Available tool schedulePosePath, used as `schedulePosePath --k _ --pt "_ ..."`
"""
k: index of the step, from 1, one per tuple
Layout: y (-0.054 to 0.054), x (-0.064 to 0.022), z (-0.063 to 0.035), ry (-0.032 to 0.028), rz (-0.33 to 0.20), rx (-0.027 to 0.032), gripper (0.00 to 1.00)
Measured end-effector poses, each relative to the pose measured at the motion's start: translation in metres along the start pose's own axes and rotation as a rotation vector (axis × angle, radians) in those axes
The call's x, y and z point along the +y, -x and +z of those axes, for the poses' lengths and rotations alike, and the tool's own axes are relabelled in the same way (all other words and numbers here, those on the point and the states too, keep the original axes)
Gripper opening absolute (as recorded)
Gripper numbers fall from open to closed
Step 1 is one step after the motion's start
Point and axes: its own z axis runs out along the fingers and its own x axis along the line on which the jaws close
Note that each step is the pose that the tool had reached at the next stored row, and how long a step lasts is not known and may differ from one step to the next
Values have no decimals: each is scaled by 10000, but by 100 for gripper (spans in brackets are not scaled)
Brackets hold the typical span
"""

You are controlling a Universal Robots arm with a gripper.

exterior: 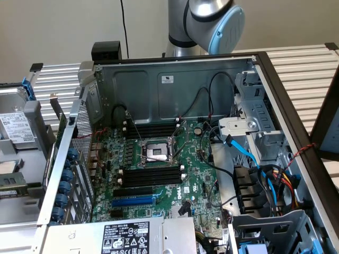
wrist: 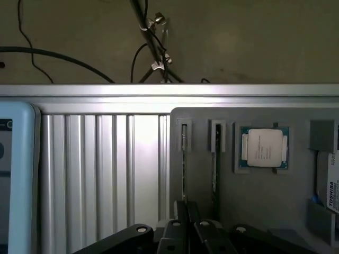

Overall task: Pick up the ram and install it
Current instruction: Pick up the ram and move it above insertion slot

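Gripper [wrist: 188, 207] shut, nothing visibly held; ram [wrist: 184, 159] on edge in gray holder [wrist: 254, 201] just ahead of me, w/ long axis running straight away.

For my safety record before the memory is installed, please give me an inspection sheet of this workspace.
Surface: ribbed aluminium table, gray holder on it.
Job's things: two ram sticks standing edge-on in the holder's slots; memory slots in the open computer case look empty.
Clutter: processor in the holder, Toshiba drive beside it.
Pincer: shut, tips by one ram stick; grip unclear.
Cables: black cables past the table's edge; blue cables in the case.
Surroundings: plain wall.
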Motion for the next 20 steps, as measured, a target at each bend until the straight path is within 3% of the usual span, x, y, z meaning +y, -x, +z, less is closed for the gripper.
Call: schedulePosePath --k 9,18,19,20 --pt "-12 -7 -365 0 2 16 12" --pt "-24 -14 -669 -1 1 28 12" --pt "-25 -15 -735 -2 1 35 12" --pt "-30 -19 -912 0 1 50 12"
